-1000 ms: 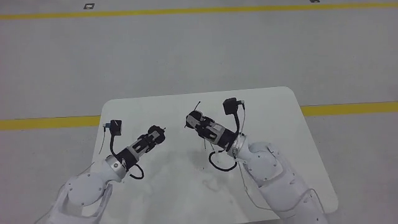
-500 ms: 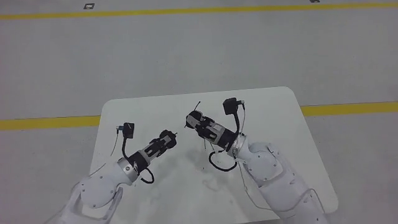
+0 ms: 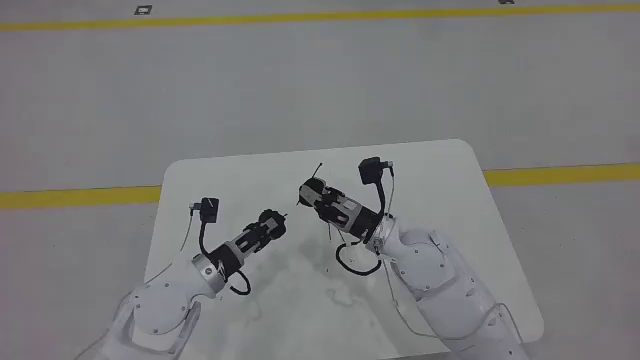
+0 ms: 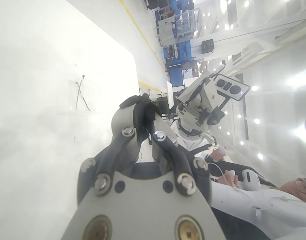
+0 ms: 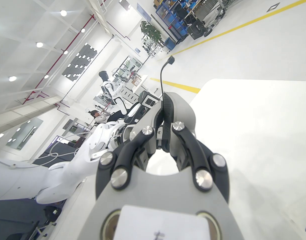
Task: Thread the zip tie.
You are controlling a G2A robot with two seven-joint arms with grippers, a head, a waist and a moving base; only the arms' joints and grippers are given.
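Top view: white table (image 3: 450, 175) with rounded corners, both arms over its middle, left gripper (image 3: 279, 219) and right gripper (image 3: 304, 191) pointing at each other, tips near but apart. Right gripper's fingers are pinched on a black zip tie (image 5: 162, 86), which sticks out past the pads with its head at the free end, raised off the table; left gripper's fingers are pressed together. Left wrist view: two spare ties (image 4: 80, 93) lie crossed on the table, beyond the left gripper and apart from it.
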